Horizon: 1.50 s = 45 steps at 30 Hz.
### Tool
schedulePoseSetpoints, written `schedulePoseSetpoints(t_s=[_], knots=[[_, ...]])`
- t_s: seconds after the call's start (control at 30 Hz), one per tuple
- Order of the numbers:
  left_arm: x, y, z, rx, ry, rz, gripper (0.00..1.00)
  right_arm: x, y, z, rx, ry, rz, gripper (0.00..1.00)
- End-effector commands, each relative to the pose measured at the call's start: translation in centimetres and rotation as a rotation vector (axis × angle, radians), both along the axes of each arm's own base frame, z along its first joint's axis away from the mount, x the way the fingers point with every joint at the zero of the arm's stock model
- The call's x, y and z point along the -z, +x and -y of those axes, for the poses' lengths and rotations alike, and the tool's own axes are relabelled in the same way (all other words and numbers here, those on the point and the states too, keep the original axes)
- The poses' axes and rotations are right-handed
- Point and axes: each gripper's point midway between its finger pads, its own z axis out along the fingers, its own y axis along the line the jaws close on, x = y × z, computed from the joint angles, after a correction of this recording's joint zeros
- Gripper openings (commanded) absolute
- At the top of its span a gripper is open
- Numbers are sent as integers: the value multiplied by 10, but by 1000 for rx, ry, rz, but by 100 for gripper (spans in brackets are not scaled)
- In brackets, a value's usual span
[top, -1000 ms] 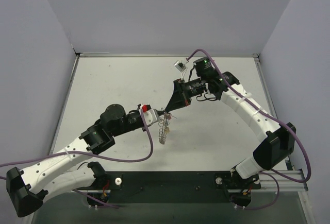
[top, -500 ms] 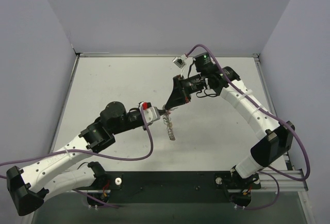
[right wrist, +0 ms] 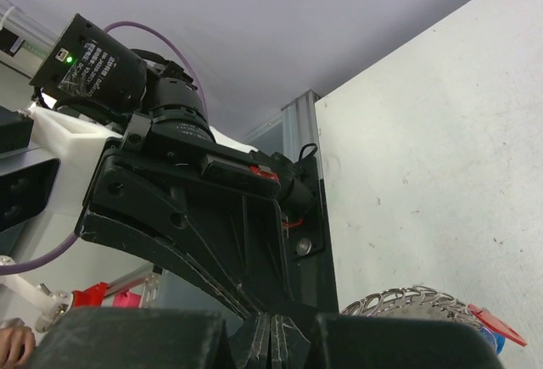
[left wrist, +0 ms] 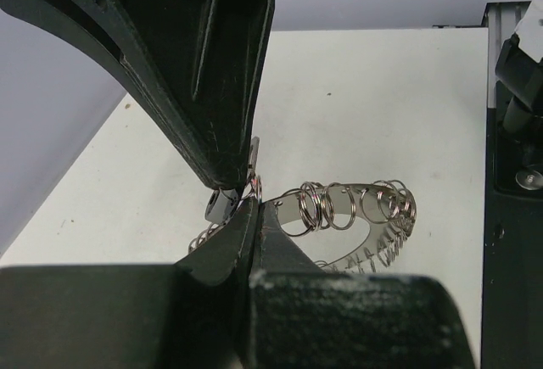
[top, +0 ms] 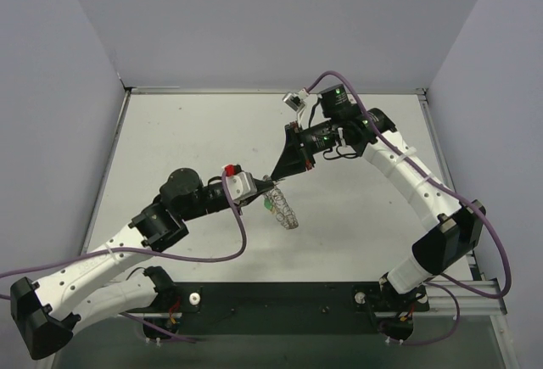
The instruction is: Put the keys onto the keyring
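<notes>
Left gripper (left wrist: pixel 254 209) pinches the rim of the large silvery toothed metal keyring (left wrist: pixel 361 216), held above the white table (top: pixel 170 148), its long axis running sideways, to the right of the fingertips. Right gripper (top: pixel 273 180), closed too, meets that same rim point, equally near.

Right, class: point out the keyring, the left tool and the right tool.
keyring (left wrist: pixel 348 202), left wrist view, on its metal band.
left tool (left wrist: pixel 256 216), left wrist view, at its closed fingertips.
right tool (right wrist: pixel 270 332), right wrist view, at its closed fingertips.
</notes>
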Motion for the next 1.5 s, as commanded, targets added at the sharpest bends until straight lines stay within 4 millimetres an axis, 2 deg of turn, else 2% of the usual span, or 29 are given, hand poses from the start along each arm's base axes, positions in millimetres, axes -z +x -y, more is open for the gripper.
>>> schedulePoseSetpoints(t_s=[0.0, 0.2, 0.37, 0.57, 0.87, 1.27, 1.47], knots=[[-19, -7, 6, 39, -91, 0, 0, -41, -20, -6, -106, 142, 143, 0], [-27, 3, 5, -12, -163, -4, 0, -50, -27, -4, -97, 147, 187, 0], [-32, -2, 5, 39, -186, -27, 0, -51, -30, -2, -113, 160, 217, 0], [-42, 0, -9, 73, -262, -87, 0, -59, -36, -3, -146, 189, 229, 0], [-48, 9, -7, 94, -277, -162, 0, -61, -26, -11, -67, 131, 288, 0], [-56, -16, -8, 302, -265, -205, 0, -65, -27, -11, -115, 160, 358, 0], [-61, -16, -9, 323, -296, -211, 0, -71, -27, -16, -121, 167, 372, 0]])
